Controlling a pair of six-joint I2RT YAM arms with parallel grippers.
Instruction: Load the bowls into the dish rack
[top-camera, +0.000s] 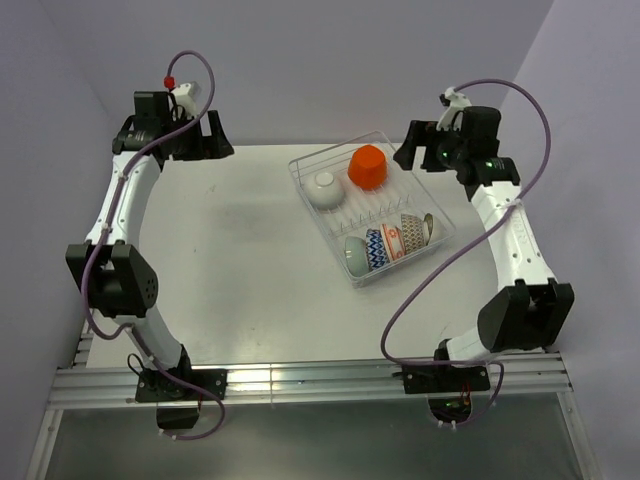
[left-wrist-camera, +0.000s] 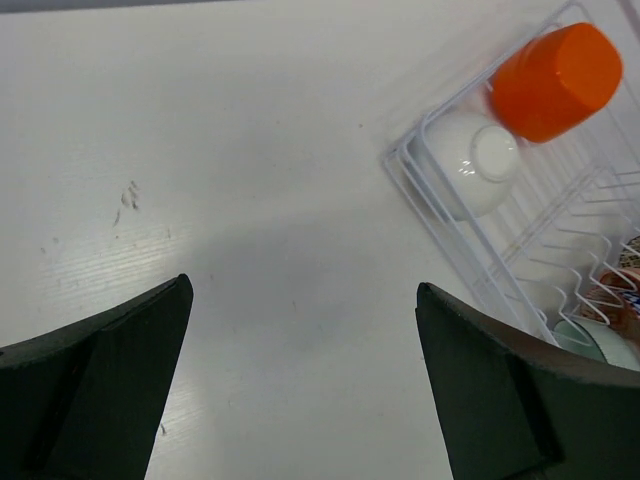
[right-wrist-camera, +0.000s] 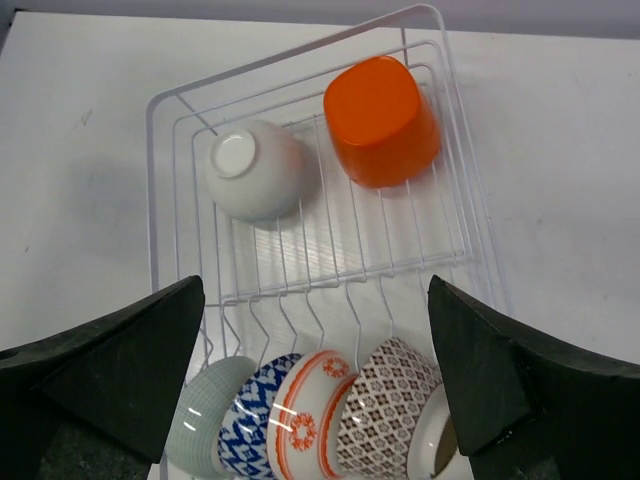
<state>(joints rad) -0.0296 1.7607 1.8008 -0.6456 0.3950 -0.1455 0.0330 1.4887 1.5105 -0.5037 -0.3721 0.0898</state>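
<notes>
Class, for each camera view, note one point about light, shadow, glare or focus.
Top external: soft, even light, a faint grey shadow on the white table left of the clear wire dish rack. Left wrist: small glare spots on the white round bowl; dark jaws blurred. Right wrist: patterned bowls sharp, jaws out of focus.

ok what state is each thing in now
dish rack, partly loaded
white bowl, upside down in it
orange bowl, upside down in it
row of bowls, standing on edge between prongs
left gripper, open, empty
right gripper, open, empty
</notes>
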